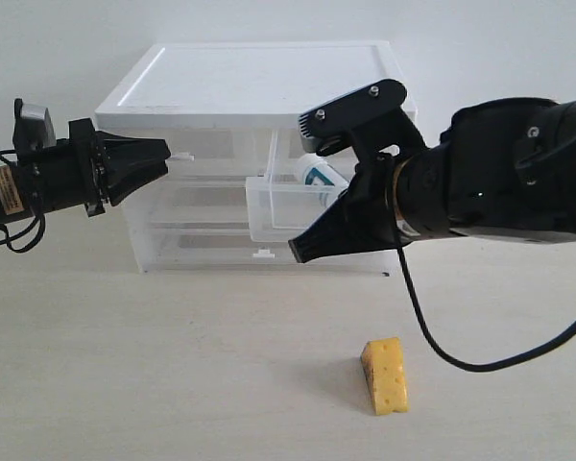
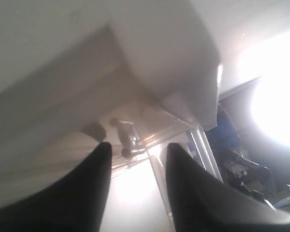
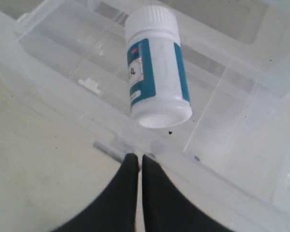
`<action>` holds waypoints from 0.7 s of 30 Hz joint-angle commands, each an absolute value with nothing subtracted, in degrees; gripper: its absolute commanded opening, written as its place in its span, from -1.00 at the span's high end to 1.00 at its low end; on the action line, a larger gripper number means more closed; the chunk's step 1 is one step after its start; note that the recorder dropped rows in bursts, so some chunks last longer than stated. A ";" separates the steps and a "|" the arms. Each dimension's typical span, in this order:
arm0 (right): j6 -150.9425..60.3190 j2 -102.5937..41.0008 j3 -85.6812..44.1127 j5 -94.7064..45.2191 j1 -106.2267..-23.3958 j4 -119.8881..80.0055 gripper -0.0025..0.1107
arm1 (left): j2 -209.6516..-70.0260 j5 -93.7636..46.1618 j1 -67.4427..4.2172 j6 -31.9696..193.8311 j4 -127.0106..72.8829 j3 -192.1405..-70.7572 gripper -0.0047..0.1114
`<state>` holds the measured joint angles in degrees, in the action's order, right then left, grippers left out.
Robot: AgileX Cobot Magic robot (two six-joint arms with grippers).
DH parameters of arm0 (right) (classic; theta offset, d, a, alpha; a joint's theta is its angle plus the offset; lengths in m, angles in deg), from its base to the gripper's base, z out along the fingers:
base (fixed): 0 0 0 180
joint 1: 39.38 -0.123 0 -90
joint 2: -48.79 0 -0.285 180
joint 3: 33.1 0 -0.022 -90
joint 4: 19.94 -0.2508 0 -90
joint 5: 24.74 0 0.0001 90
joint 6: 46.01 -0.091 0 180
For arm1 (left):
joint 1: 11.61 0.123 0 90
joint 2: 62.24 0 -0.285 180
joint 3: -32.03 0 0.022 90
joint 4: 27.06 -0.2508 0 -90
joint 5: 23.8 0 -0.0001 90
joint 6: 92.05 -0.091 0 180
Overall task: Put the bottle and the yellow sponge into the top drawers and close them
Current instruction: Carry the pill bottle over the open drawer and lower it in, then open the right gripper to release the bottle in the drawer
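Bottle [image 3: 157, 67] just beyond right claw [image 3: 139, 157]

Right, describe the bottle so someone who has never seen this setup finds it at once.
Start at the white-topped clear drawer cabinet at the back of the table. Its upper right drawer is pulled out, and the bottle lies inside. It is a white cylinder with a teal label, unlike the yellow sponge out on the table.
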<state>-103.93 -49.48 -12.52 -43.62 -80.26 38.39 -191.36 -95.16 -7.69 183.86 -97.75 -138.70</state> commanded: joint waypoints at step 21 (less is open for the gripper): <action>-106.40 -49.66 -14.67 -37.28 -73.10 45.82 0.96 | -191.42 -93.76 -7.64 183.55 -95.49 -139.11 0.29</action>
<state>-106.53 -49.71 -13.11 -31.52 -74.44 44.29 -191.36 -94.80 -7.69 183.86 -97.62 -138.70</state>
